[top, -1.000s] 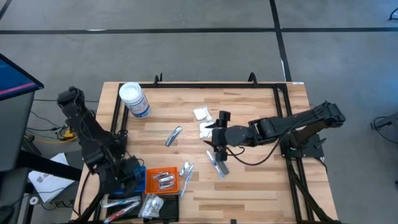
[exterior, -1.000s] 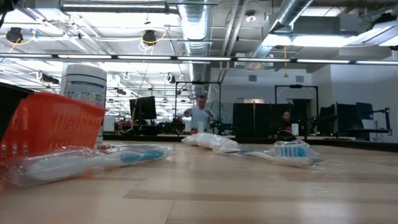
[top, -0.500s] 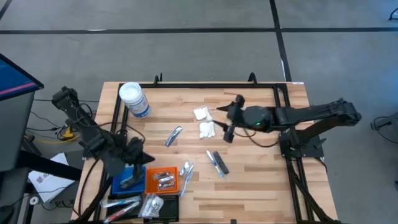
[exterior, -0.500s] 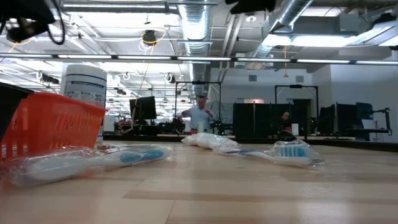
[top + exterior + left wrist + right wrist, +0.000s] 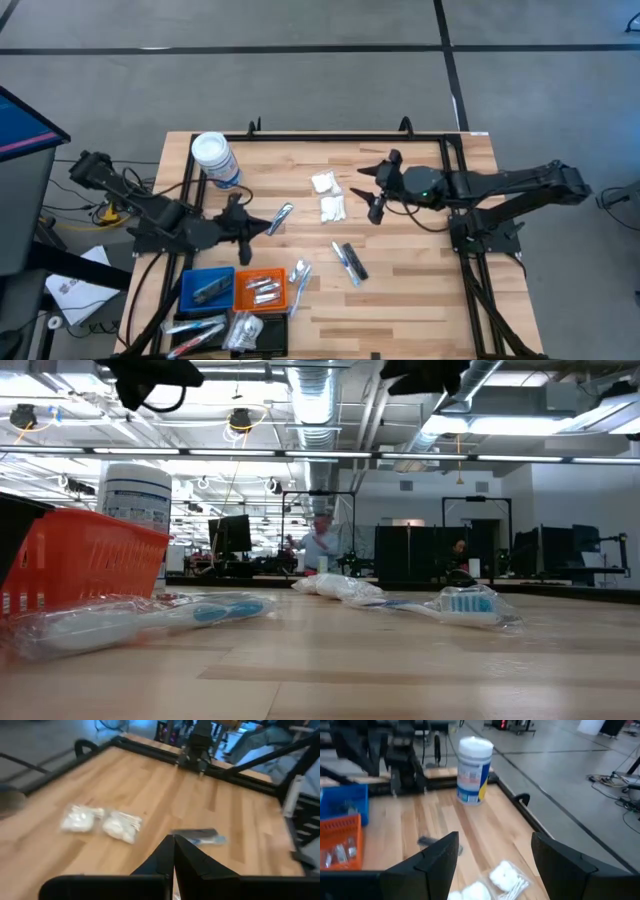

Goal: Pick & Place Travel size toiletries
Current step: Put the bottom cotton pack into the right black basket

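Above the left half of the table, the left gripper (image 5: 262,226) is seen with its fingers pressed together on nothing, its tip just beside a slim silvery tube (image 5: 279,218) lying on the wood. Out from there, near the table's front edge, a blue tray (image 5: 208,288) and an orange tray (image 5: 262,290) are set side by side, silvery items being visible in the orange one and a dark item in the blue one. A wrapped toothbrush (image 5: 299,273) lies just beside the orange tray, and further clear-wrapped items (image 5: 243,330) are gathered in front of the trays. A white-lidded jar (image 5: 214,160) stands at the far left corner.

Over the table's right-hand part, the right gripper (image 5: 371,192) is held above the wood with its fingers spread wide and nothing between them. Two white packets (image 5: 327,195) lie just beside it, toward the table's middle. Another wrapped toothbrush and a dark item rest side by side nearer the front, well apart from that gripper.
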